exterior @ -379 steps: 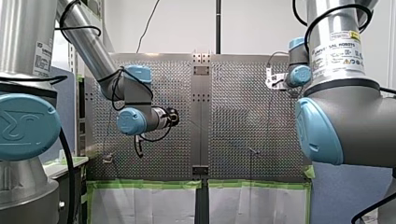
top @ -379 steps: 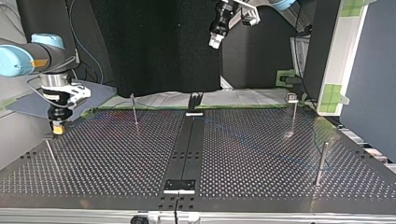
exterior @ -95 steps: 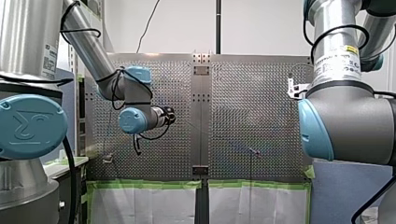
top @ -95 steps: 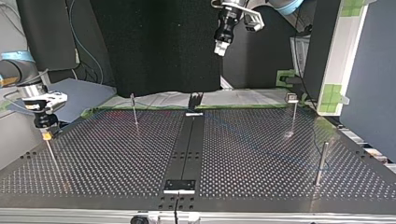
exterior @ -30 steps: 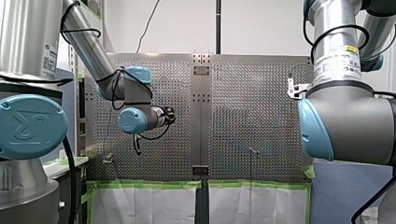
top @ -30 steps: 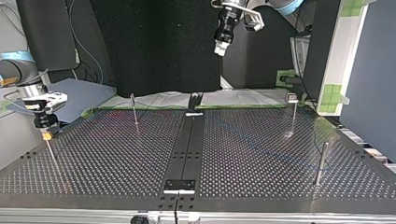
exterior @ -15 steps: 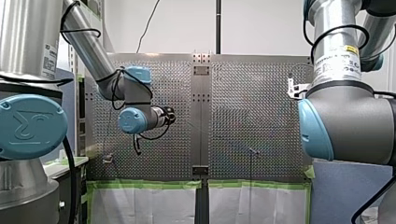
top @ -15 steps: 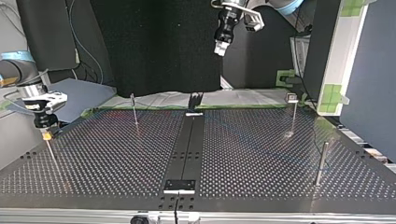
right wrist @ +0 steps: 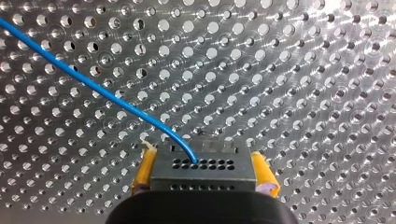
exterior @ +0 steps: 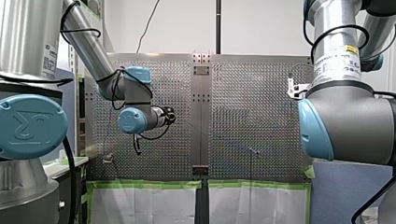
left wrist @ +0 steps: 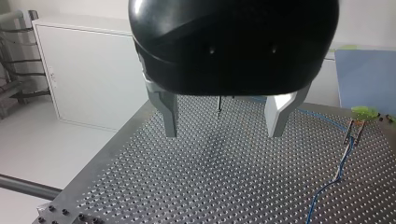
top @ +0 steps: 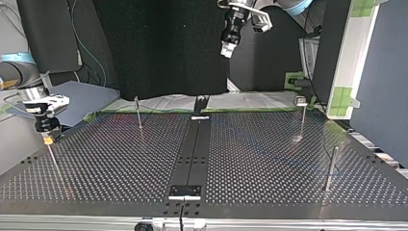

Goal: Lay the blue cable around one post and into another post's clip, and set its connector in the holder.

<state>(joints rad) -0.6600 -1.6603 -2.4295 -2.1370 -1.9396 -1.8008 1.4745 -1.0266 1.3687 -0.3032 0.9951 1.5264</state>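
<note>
My right gripper (right wrist: pixel 204 171) is shut on the grey connector (right wrist: pixel 205 161), with a yellow pad on each side of it. The blue cable (right wrist: pixel 100 92) leaves the connector's face and runs off over the perforated table (right wrist: pixel 303 70). In the top view my right gripper (top: pixel 47 140) hangs low at the left edge, right by a thin post (top: pixel 53 159). My left gripper (left wrist: pixel 219 126) is open with nothing between its metal fingers. It hovers high over the table's far side (top: pixel 225 49). Beside it, the cable (left wrist: pixel 344 156) passes a clip post (left wrist: pixel 355 131).
More posts stand on the table: one far left (top: pixel 138 114), one with a clip on top far right (top: pixel 301 118), a thicker one near right (top: pixel 330 168). A black centre strip carries brackets at its near end (top: pixel 184 191) and far end (top: pixel 200 115).
Nothing has moved over the last second. Since the oldest frames my right gripper has shifted toward the top view's left and a little lower, and my left gripper has barely moved.
</note>
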